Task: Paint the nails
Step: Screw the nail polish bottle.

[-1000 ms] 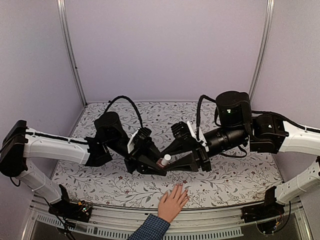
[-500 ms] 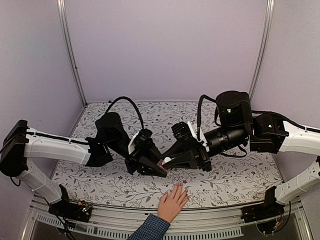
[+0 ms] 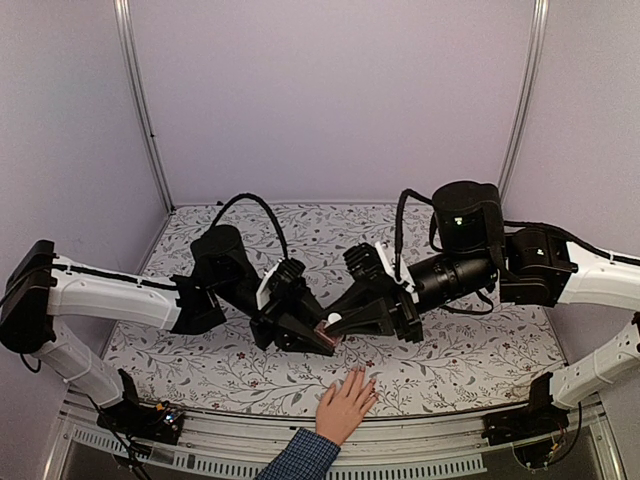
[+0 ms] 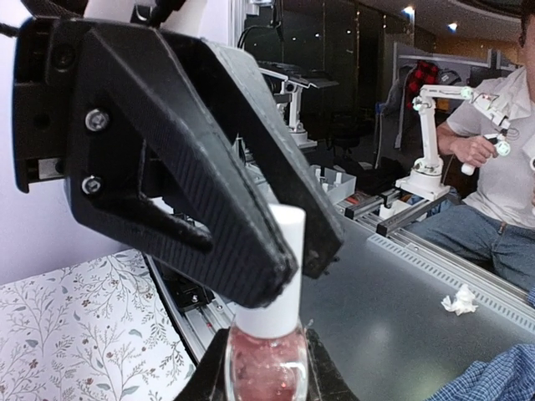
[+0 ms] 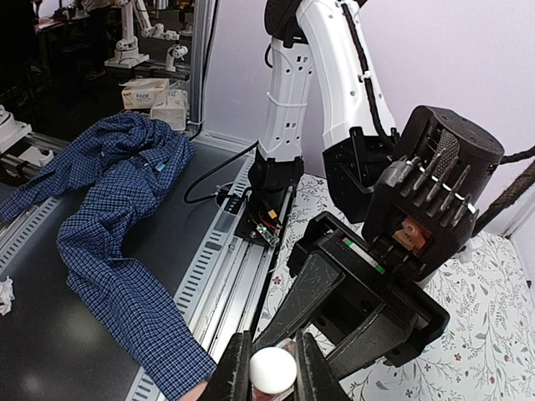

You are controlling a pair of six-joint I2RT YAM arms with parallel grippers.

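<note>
A small pink bottle (image 4: pixel 266 368) with a white cap (image 4: pixel 282 267) is held well above the flowered table. My left gripper (image 3: pixel 312 336) is shut on the bottle's glass body. My right gripper (image 5: pixel 272 372) comes from the opposite side, its fingers (image 5: pixel 238 372) pressed against both sides of the white cap (image 5: pixel 272 369). A light-skinned hand (image 3: pixel 343 408) with a blue checked sleeve (image 3: pixel 300 458) lies flat at the table's near edge, just in front of both grippers. The nails (image 3: pixel 357 375) at its fingertips can just be made out.
The flowered table cover (image 3: pixel 460 360) ends at a metal rail (image 3: pixel 420 455) along the near edge. Lilac walls close in the back and sides. Beyond the rail, the rest of the blue checked shirt (image 5: pixel 117 184) lies on a dark surface, and a crumpled tissue (image 4: pixel 458 301) lies on it too.
My right gripper's jaws have closed onto the white cap, which now shows less from above. The left gripper, the bottle and the hand have stayed where they were.
</note>
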